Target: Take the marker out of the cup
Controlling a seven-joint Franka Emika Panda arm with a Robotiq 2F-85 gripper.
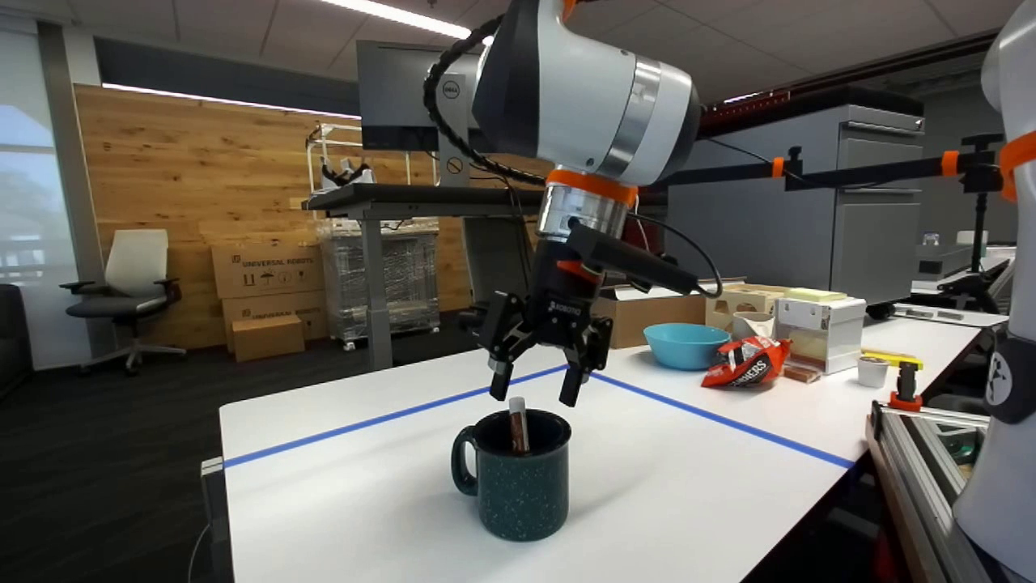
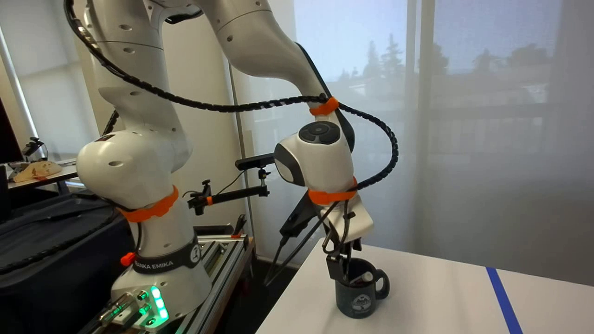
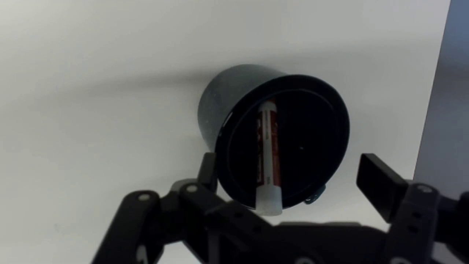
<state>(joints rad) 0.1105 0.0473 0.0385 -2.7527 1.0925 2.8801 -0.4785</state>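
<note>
The dark teal mug (image 1: 524, 502) stands upright on the white table, and it shows in both exterior views (image 2: 352, 301). In the wrist view the mug (image 3: 234, 99) is seen from above, with its opening toward the camera. The marker (image 1: 519, 429) leans inside the mug, its white end sticking up past the rim; its body is reddish-brown and white in the wrist view (image 3: 269, 157). Its lower end is hidden in the dark mug. My gripper (image 1: 534, 395) is open and empty just above the mug. In the wrist view its fingers (image 3: 291, 168) stand apart on either side of the marker.
A light-blue bowl (image 1: 686, 346), a red snack bag (image 1: 749, 362), a white box (image 1: 819, 332) and a small white cup (image 1: 872, 371) stand farther back on the table. Blue tape (image 1: 405, 413) runs across the tabletop. The table's edge shows beside the mug in the wrist view.
</note>
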